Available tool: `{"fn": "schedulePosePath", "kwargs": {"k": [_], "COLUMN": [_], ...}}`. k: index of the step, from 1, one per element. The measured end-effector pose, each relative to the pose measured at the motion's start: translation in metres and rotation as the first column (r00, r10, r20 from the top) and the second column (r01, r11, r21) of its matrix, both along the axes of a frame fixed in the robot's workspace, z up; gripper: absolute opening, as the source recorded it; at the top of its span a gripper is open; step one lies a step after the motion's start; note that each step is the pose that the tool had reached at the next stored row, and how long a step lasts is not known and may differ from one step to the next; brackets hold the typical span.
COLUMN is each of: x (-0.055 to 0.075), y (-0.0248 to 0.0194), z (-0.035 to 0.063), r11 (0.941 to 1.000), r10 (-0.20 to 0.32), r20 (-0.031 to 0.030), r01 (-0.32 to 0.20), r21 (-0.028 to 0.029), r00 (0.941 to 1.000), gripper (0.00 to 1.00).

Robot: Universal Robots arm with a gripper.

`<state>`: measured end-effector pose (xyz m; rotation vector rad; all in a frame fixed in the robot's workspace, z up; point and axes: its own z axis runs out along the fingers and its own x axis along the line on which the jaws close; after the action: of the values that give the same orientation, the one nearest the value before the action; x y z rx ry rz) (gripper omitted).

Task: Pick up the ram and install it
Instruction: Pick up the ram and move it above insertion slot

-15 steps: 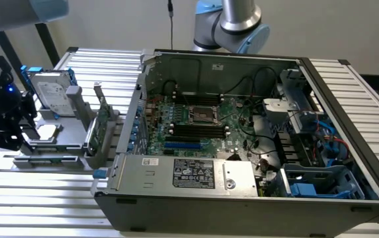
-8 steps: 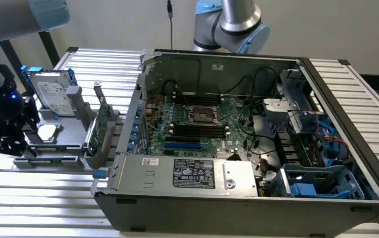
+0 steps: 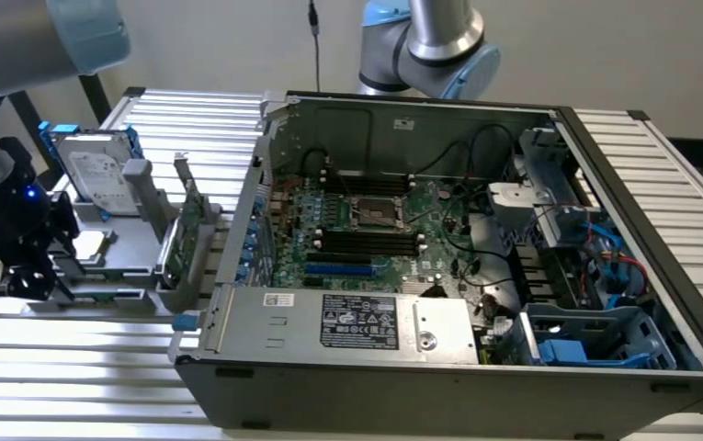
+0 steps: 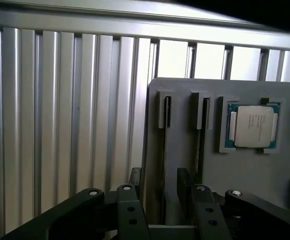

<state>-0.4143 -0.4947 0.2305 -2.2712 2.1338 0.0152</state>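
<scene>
Ram (image 4: 164,150): a long, thin stick, seen edge-on as a dark strip (its colour cannot be told), stood upright in a narrow slot of the grey moulded holder (image 4: 245,175).
Gripper (image 4: 159,187): black and two-fingered; its fingers (image 4: 135,192) are held apart, one on each side of the ram's slot, and nothing is grasped (contact with the ram cannot be told).
Neighbouring slot: a second dark strip (image 4: 203,130) is seated just beside the first.
Processor: a square silver-lidded chip (image 4: 253,126) is laid in a recess next to the slots.
Wrist view: the slots and fingers are shown from close by, with the slatted aluminium table (image 4: 60,125) beyond.
Exterior view: the gripper is placed at the holder's end toward the exterior view's left, apart from the open black computer case (image 3: 449,390), in which a green motherboard (image 3: 437,197) with black memory slots (image 3: 369,243) is seen. A silver hard drive (image 3: 91,175) and a green expansion card (image 3: 182,243) are stood in the holder.
</scene>
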Motion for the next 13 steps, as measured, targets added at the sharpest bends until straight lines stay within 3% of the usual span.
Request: {"fn": "schedulePosePath", "kwargs": {"k": [4,8,10,13], "x": [0.0,0.0,0.0,0.0], "y": [-0.0014,-0.0021,-0.0023,-0.0028], "z": [-0.0064,-0.0123,-0.0148,-0.0178], "r11": [1.0,0.9999,0.9997,0.9991], "r10": [0.0,0.0,0.0,0.0], "r20": [0.0067,0.0101,0.01,0.0101], "r01": [0.0,0.0,0.0,0.0], "r21": [0.0043,0.0137,0.0229,0.0415], "r00": [1.0,0.9999,0.9999,0.9999], "gripper": [0.42,0.42,0.42,0.42]}}
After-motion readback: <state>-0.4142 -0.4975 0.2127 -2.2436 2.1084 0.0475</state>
